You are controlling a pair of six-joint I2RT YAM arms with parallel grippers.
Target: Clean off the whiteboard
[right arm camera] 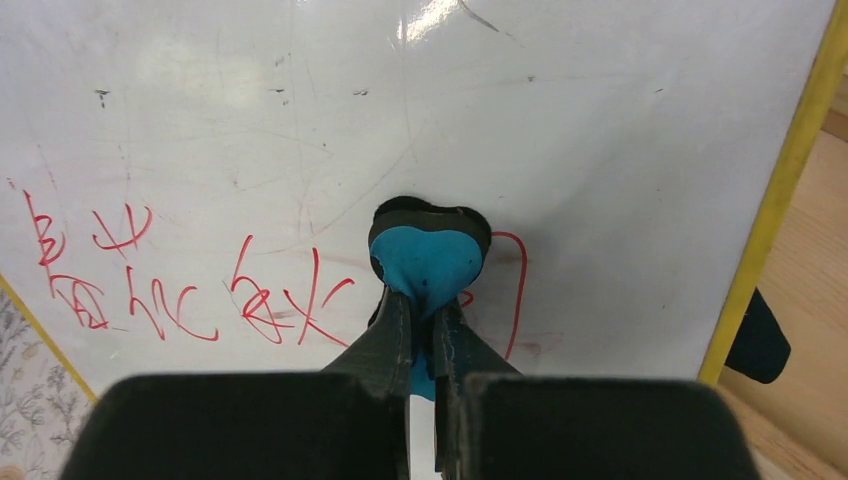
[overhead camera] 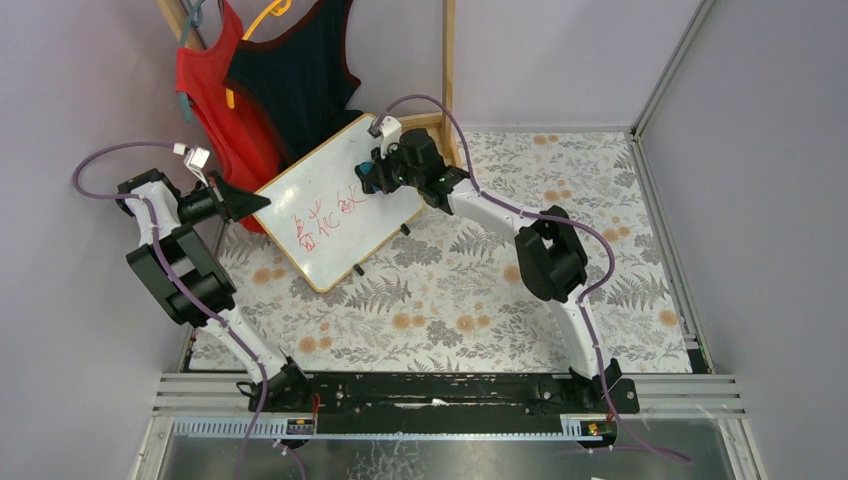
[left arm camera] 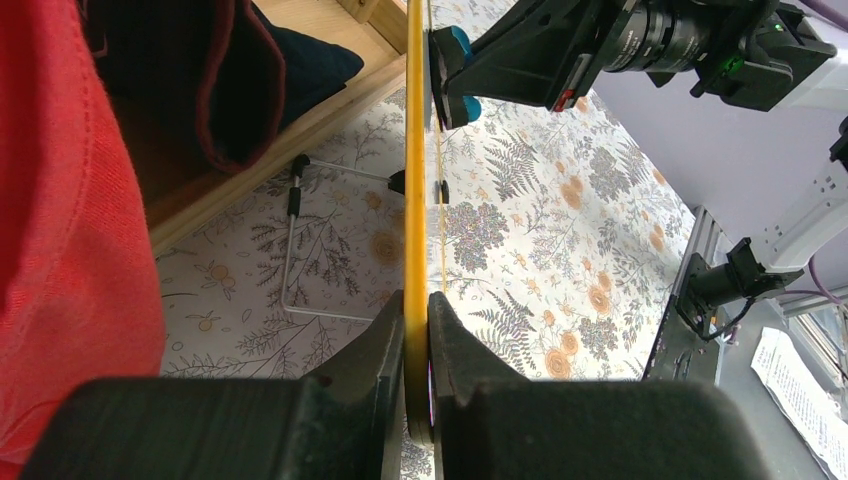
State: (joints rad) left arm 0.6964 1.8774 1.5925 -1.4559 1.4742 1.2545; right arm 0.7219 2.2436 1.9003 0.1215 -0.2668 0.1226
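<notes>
The whiteboard [overhead camera: 335, 200] stands tilted on the floral table, with a light wooden frame and red handwritten characters [overhead camera: 325, 220] across its lower half. My left gripper [overhead camera: 262, 201] is shut on the board's left edge; the left wrist view shows the yellow frame edge [left arm camera: 415, 200] clamped between both fingers. My right gripper [right arm camera: 425, 320] is shut on a small blue heart-shaped eraser [right arm camera: 428, 262], which presses against the board face beside a red stroke [right arm camera: 518, 290]. More red characters [right arm camera: 150, 290] lie to the eraser's left. In the top view the eraser [overhead camera: 366, 177] sits near the board's upper right.
A red garment [overhead camera: 215, 105] and a dark blue one [overhead camera: 295, 80] hang on hangers behind the board, by a wooden post [overhead camera: 449, 60]. The board's wire stand [left arm camera: 300, 250] rests on the floral cloth [overhead camera: 480, 300]. Purple walls close in on the left and right.
</notes>
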